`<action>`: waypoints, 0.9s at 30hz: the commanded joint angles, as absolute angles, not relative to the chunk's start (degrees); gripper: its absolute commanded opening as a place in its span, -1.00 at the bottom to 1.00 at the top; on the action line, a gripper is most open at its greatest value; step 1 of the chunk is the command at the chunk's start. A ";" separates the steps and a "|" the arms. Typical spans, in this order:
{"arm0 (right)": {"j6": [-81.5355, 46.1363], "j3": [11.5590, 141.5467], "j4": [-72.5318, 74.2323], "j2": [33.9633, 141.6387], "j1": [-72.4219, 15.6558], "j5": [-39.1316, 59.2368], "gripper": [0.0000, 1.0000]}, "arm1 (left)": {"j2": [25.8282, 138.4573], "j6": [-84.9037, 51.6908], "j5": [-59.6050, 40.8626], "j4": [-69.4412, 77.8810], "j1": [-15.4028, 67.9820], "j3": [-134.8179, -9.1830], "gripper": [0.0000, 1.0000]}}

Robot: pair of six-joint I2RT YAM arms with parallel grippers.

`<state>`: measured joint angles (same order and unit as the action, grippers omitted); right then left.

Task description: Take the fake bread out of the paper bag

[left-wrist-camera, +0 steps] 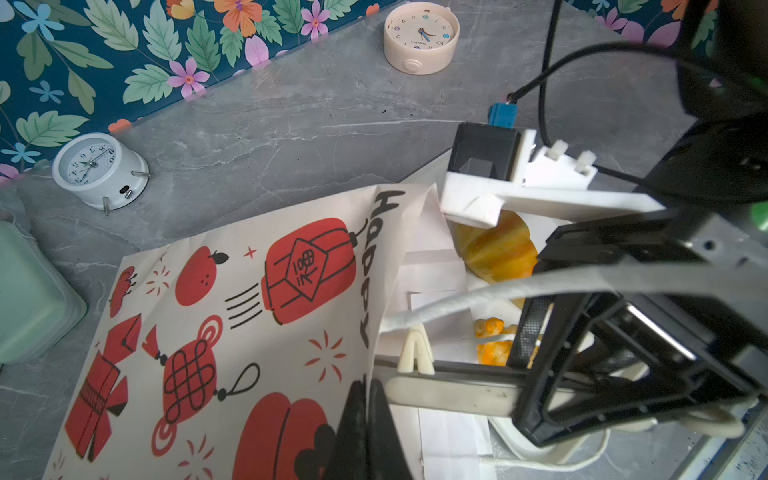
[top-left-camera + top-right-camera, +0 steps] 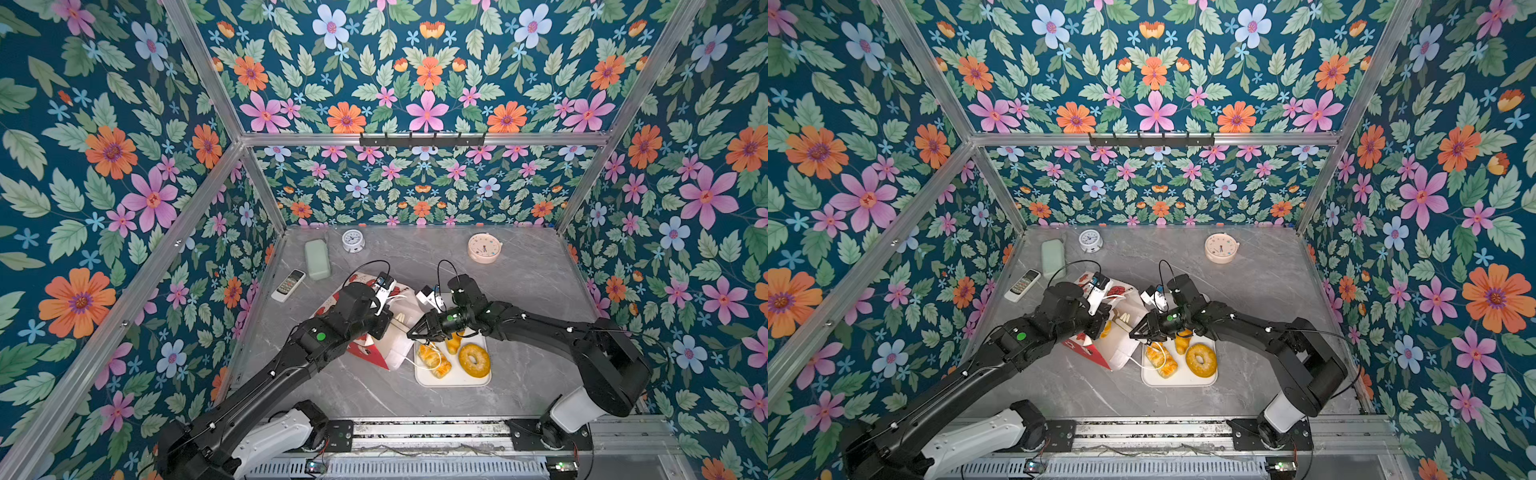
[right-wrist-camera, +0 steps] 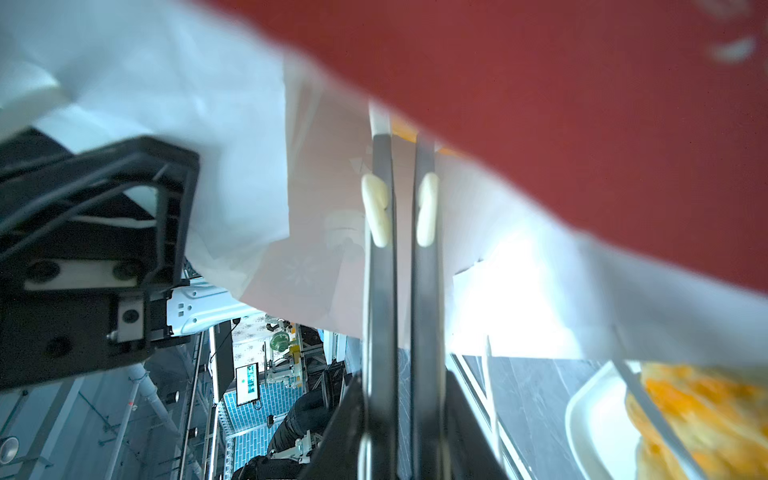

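The paper bag [image 2: 395, 351] [image 1: 249, 311], white with red prints, lies on its side with its mouth toward a white tray [image 2: 453, 380]. My left gripper [image 1: 368, 401] is shut on the upper edge of the bag's mouth and holds it up. The long fingers of my right gripper [image 3: 403, 133] [image 2: 1119, 322] reach into the mouth, close together. Their tips meet a golden-yellow piece of fake bread [image 2: 1105, 328], partly hidden by the bag's red edge. A bagel [image 2: 473, 359], a braided roll [image 2: 434, 359] and a croissant [image 2: 454, 343] lie on the tray.
At the back stand a white alarm clock [image 2: 353, 241] and a pink round clock [image 2: 484, 248]. A pale green box [image 2: 317, 259] and a remote control [image 2: 288, 285] lie at the left, near the bag. A cord handle [image 2: 424, 365] trails onto the tray.
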<state>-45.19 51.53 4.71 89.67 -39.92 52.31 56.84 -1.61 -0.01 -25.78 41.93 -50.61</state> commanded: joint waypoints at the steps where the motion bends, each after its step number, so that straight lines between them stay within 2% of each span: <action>1: -42.07 51.21 2.96 87.24 -39.99 52.22 -1.00 | 56.87 -1.58 0.43 -25.66 41.84 -51.24 -1.00; 19: -36.75 49.23 -15.40 72.35 -39.46 41.76 -1.00 | 55.98 -1.85 3.07 -21.68 41.88 -49.51 -1.00; 27: -39.39 48.08 -12.26 70.62 -38.75 41.39 -1.00 | 55.55 -1.67 3.42 -20.23 41.91 -48.60 -1.00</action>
